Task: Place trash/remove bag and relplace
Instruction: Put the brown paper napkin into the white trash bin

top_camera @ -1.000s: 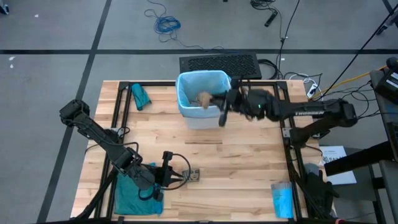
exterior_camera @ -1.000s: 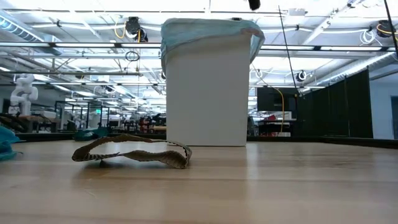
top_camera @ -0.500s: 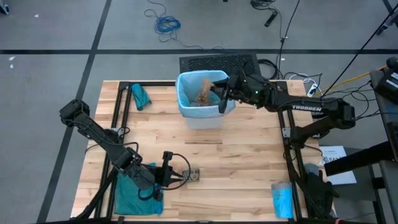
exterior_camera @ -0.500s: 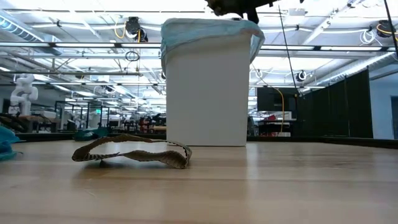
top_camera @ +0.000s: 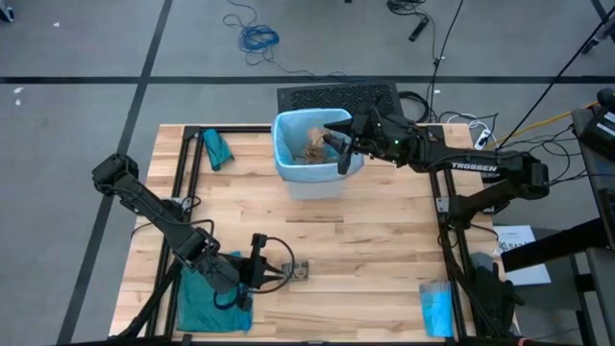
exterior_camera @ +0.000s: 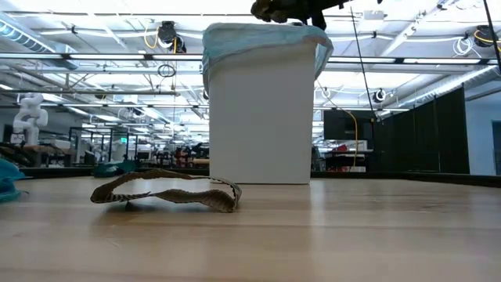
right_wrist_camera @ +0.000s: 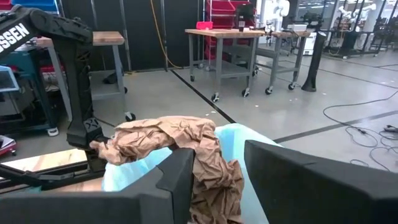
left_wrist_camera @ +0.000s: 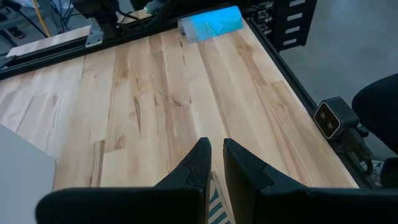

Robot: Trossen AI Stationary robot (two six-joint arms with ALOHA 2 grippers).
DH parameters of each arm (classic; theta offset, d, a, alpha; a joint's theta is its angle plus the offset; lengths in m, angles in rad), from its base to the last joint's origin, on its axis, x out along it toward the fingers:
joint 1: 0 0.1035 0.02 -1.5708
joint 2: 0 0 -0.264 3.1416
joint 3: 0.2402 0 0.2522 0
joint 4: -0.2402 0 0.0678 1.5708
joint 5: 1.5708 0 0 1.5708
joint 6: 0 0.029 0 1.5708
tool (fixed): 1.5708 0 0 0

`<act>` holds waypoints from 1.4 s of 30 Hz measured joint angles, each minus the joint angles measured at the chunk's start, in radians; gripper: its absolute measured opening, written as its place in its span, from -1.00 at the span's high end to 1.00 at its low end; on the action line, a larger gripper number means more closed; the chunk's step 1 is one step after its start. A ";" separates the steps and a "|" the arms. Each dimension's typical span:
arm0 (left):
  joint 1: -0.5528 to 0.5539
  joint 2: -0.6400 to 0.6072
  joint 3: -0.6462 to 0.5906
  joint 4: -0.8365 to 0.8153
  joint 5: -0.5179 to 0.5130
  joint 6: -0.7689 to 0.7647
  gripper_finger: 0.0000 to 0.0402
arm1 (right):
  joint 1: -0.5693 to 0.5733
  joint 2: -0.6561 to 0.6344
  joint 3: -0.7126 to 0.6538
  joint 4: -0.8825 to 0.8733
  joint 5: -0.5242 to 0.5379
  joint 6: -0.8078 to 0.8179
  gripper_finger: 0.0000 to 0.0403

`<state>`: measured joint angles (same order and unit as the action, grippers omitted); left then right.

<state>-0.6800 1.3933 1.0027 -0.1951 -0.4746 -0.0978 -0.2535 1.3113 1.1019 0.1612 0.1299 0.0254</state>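
Fingers (right_wrist_camera: 180,180) of my right gripper (top_camera: 342,154) stand parted over the mouth of the white bin (top_camera: 312,181), with a wad of crumpled brown paper (right_wrist_camera: 186,149) between them; whether the pads touch the paper or merely flank it, I cannot tell. From the right wrist view the paper sits against the pale sky-blue liner (right_wrist_camera: 249,140), whose plastic bunches up just beside it. Seen from above, the brown wad (top_camera: 315,146) lies inside the bin, within the liner (top_camera: 288,125) folded over the rim, and my right arm reaches in from the table's right edge. At table height, the gripper (exterior_camera: 286,9) hangs just above the bin's top, the liner (exterior_camera: 266,35) draped over the rim of the bin (exterior_camera: 262,117).

My left gripper (top_camera: 279,273) hovers well above the front of the wooden table (top_camera: 365,259), well apart from the bin. Its fingers (left_wrist_camera: 199,165) are nearly together, with only a narrow slot between them, and a striped scrap (left_wrist_camera: 217,205) shows in that slot; I cannot tell if it is gripped. The low view shows a curled piece of brown card (exterior_camera: 168,190) lying flat on the tabletop in front of the bin. A darker teal-green bag (top_camera: 202,303) lies at the table's front left corner, another teal bundle (top_camera: 217,149) at the back left, and a small folded blue packet (top_camera: 435,308) at the front right.
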 joint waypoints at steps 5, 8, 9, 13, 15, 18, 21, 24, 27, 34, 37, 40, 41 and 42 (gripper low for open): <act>0.000 0.000 0.000 0.000 0.000 0.000 0.80 | 0.000 0.000 0.000 0.000 0.000 -0.003 0.33; 0.000 0.000 0.000 0.000 -0.001 0.000 0.80 | 0.000 0.000 0.000 0.000 0.005 -0.008 0.33; 0.000 0.000 0.000 0.000 -0.001 0.000 0.80 | 0.000 0.000 0.000 0.000 0.005 -0.009 0.33; 0.000 0.000 0.000 0.000 -0.001 0.000 0.80 | 0.000 0.000 0.000 0.003 0.005 -0.040 0.33; 0.000 0.000 0.000 0.000 -0.001 0.000 0.80 | 0.000 0.000 0.000 0.014 0.005 -0.046 0.33; 0.000 0.000 0.000 0.000 -0.001 0.000 0.80 | 0.000 0.000 0.000 0.032 0.005 -0.046 0.33; 0.000 0.000 0.000 0.000 -0.001 0.000 0.80 | 0.000 0.000 0.000 0.038 0.005 -0.046 0.33; 0.000 0.000 0.000 0.000 -0.001 0.000 0.80 | 0.000 0.000 0.000 0.028 0.005 -0.044 0.33; 0.000 0.000 0.000 0.000 -0.001 0.000 0.80 | -0.010 0.000 0.000 -0.016 0.053 -0.032 0.33; 0.001 0.000 0.000 0.000 -0.002 -0.001 0.80 | -0.020 0.000 0.000 -0.120 0.051 0.019 0.33; 0.001 0.000 0.000 0.000 -0.002 -0.001 0.80 | -0.010 0.000 0.000 -0.099 0.047 0.015 0.33; 0.001 0.000 0.000 0.000 -0.002 -0.001 0.80 | -0.003 -0.009 0.000 -0.044 0.053 0.010 0.33; 0.001 0.000 0.000 0.001 -0.002 -0.001 0.80 | 0.000 -0.008 0.001 -0.033 0.052 -0.004 0.33; 0.001 0.000 0.000 0.000 -0.002 -0.001 0.80 | 0.001 -0.002 0.002 -0.032 0.051 -0.017 0.33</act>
<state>-0.6794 1.3933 1.0027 -0.1954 -0.4763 -0.0986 -0.2525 1.3094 1.1035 0.1288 0.1813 0.0085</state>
